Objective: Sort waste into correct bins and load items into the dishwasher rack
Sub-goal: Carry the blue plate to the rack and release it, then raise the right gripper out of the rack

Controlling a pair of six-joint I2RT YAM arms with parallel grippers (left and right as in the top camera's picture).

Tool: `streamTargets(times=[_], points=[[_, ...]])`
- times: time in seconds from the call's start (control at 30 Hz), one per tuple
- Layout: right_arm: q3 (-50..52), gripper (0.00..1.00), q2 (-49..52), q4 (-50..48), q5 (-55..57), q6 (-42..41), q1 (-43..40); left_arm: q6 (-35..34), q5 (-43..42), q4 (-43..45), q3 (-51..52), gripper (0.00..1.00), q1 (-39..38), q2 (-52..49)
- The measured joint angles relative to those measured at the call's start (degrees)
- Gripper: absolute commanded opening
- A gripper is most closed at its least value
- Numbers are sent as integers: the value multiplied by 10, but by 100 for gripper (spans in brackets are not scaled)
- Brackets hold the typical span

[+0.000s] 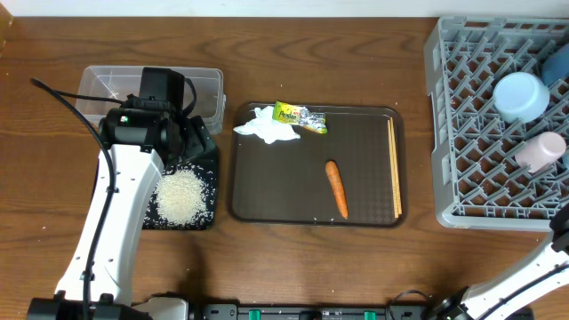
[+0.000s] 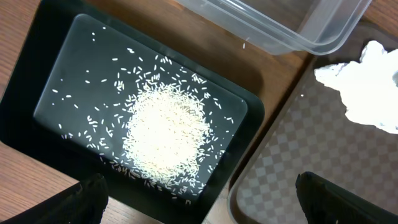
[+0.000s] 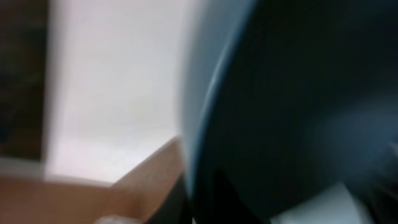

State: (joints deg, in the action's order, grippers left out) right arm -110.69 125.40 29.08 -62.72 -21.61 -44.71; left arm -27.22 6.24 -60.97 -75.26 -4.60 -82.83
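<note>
The rice lies heaped in the black tray, also in the left wrist view. My left gripper is open and empty above that tray's far edge, beside the clear tub. The tissue, snack wrapper, carrot and chopsticks lie on the brown tray. The light-blue cup and pink cup sit in the grey rack. The blue bowl fills the blurred right wrist view, its rim in my right gripper.
The clear tub looks empty apart from a few stray grains. The brown tray's edge lies right next to the black tray. My right arm leaves the overhead view at the lower right, below the rack.
</note>
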Motion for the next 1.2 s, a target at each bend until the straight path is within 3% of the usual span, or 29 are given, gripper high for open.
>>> streamTargets(times=[0.07,0.2,0.3,0.57,0.67,0.83,0.9,1.2], points=[[7,19,-6,57,79,13,-3,0,0,0,0,99,0,0],[25,42,-8,103,212,22,-9,0,0,0,0,99,0,0],[29,49,-12,116,267,27,-11,0,0,0,0,99,0,0],[32,54,-111,161,330,3,-12,0,0,0,0,99,0,0],[32,61,-172,177,345,-12,-12,0,0,0,0,99,0,0],[32,84,-268,210,357,-26,-10,0,0,0,0,99,0,0],[31,99,-303,226,358,-30,-5,0,0,0,0,99,0,0],[30,99,-383,333,346,-30,116,0,0,0,0,99,0,0]])
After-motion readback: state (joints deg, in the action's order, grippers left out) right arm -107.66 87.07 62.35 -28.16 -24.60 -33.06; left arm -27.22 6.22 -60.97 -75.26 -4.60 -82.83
